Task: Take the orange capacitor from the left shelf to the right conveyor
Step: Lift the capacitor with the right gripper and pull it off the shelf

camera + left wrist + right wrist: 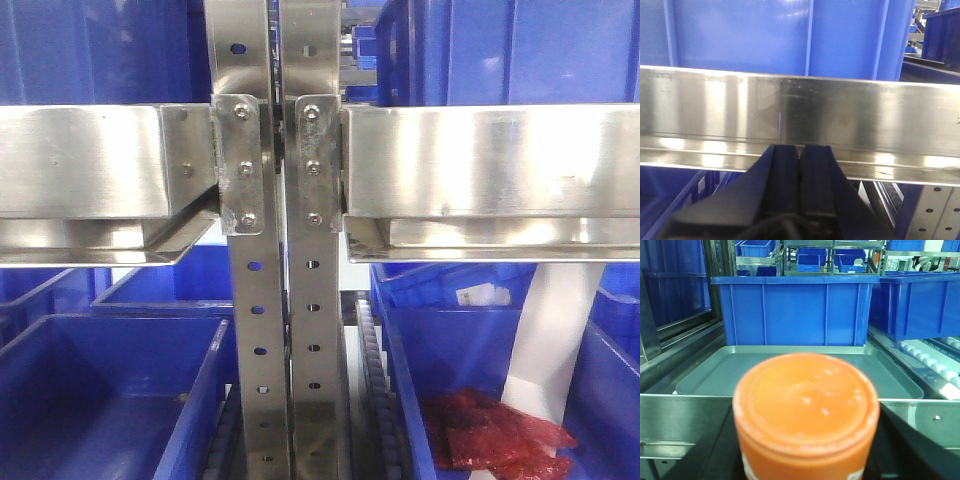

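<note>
Right gripper (806, 452) clamped on the orange capacitor (806, 405); left gripper (801, 150) closed and holding nothing.

In the right wrist view the capacitor fills the near centre, flat top up, with dark gripper parts flanking it on both sides, and it sits on the near side of a steel rail (680, 420). Beyond the rail lies a shallow silver tray (715, 375), bare, then a blue bin (795, 312) standing at its far edge, with white rollers (935, 365) to the right. The left gripper's black fingers (785, 165) are pressed together just before a shiny beam (850, 120) of the left shelf (90, 160), with a blue bin wall (765, 35) behind it. The front view shows perforated uprights (255, 330) bolted between two beams. Below them, red crinkly bags (490, 430) lie in the lower right bin (450, 345).
</note>
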Motion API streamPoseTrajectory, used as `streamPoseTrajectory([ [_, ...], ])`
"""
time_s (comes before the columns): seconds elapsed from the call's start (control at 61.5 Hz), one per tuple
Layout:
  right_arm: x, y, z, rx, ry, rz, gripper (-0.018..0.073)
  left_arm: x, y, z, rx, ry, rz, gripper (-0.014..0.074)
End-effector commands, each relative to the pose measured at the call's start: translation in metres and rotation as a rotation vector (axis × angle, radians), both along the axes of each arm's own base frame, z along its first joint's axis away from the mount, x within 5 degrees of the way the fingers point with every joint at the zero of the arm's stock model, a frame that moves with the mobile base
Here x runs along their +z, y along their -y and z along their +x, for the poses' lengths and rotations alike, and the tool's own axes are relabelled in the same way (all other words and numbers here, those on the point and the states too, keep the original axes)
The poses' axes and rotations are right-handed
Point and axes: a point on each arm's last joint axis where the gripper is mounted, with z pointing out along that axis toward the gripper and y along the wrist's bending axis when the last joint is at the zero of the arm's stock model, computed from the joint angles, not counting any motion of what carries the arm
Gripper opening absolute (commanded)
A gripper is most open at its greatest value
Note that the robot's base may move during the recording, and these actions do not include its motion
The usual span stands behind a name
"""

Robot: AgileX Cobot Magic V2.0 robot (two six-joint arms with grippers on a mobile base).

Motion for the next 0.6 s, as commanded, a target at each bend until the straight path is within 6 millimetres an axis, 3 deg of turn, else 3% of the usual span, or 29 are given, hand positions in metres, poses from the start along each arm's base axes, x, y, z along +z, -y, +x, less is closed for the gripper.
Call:
streamPoseTrajectory([
  [0.0,0.015,-0.0002,-0.0044,0.002,0.111,-0.009,0.0049,0.0104,-0.0007,-0.0016,0.007,0.106,-0.007,-0.0127],
  [0.586,0.015,-0.0002,-0.0044,0.002,0.111,-0.009,0.0049,0.0104,-0.0007,-0.0016,0.007,0.106,-0.007,-0.0127],
])
